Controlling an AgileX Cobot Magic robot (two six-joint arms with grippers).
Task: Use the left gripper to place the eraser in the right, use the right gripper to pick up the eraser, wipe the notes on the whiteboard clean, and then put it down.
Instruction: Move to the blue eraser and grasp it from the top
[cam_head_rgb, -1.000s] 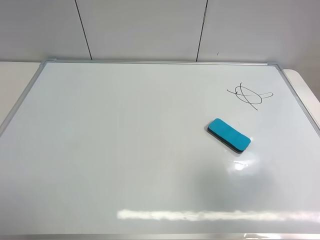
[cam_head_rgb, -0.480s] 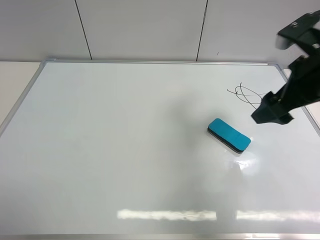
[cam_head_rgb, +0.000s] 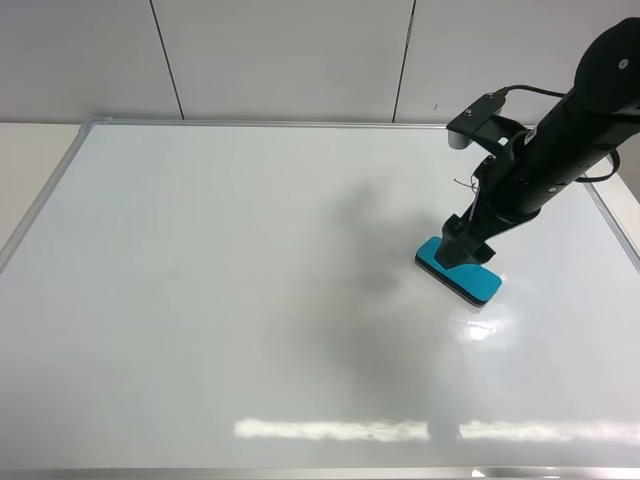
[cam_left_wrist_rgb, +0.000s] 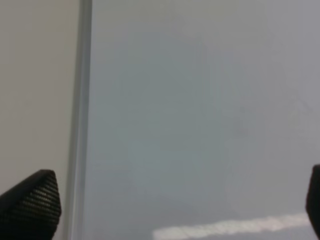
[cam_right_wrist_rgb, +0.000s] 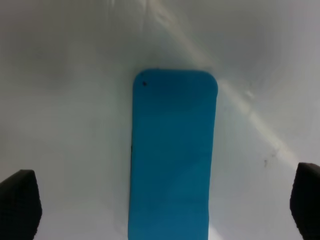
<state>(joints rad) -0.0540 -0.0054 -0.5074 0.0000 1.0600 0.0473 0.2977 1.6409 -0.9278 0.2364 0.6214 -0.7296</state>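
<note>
Right pincer (cam_head_rgb: 465, 252) first: it's released, black fingers spread wide, poised directly over the eraser (cam_right_wrist_rgb: 172, 150). From the wrist view the two blunt dark fingertips stand on either side of the block's long edges, well clear of it, nothing grasped. Whether the tips reach the board, I can't tell.

The eraser lies flat on the whiteboard (cam_head_rgb: 200, 300), towards its right side. It's an oblong with rounded corners, a matte turquoise top over a thin dark base, and there's one tiny dark speck near a corner.

Moving up the arm (cam_head_rgb: 560, 140), it's thick, black and jointed, slanting down from the upper right. There's a small grey part (cam_head_rgb: 457, 140) at one joint and a black cable (cam_head_rgb: 530, 90) looping above it. The arm covers most of the notes (cam_head_rgb: 462, 183); only a thin black stroke peeks out just beside it.

Left pincer (cam_left_wrist_rgb: 172, 202) now: also released, its ribbed, woven-textured tips far apart, hanging above the board close to the silver frame (cam_left_wrist_rgb: 82, 100), with pale counter (cam_left_wrist_rgb: 35, 75) beyond the strip.

The board itself is glossy white, showing the arm's soft shadow and a bright streak of glare (cam_head_rgb: 340, 430) along the near edge. Thin metal edging runs round it. Behind are smooth grey wall panels (cam_head_rgb: 280, 60) split by dark seams.
</note>
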